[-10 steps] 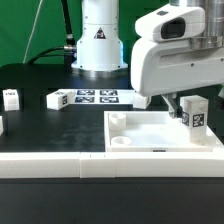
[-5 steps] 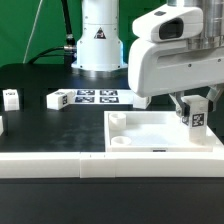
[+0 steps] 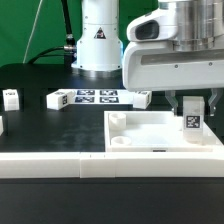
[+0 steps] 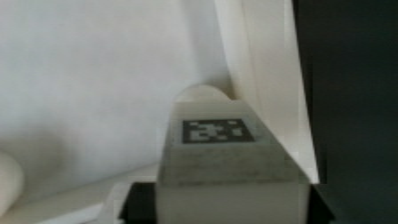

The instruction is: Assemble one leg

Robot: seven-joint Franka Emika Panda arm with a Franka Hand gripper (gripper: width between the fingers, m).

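Observation:
My gripper is shut on a leg, a white peg with a black-and-white tag, held upright over the near right corner of the large white panel. In the wrist view the leg fills the middle, its tag facing the camera, with dark fingers on both its sides and the white panel beneath. Whether the leg touches the panel I cannot tell. Two more legs lie on the black table: one left of the marker board, one at the exterior view's far left.
The marker board lies in front of the robot base. A white part lies at its right end. A white rail runs along the table's near edge. Two round posts stand on the panel's left side.
The gripper has turned about its vertical axis with the leg in it; the leg's tag now faces the exterior camera squarely and the leg sits at the same height over the panel's corner.

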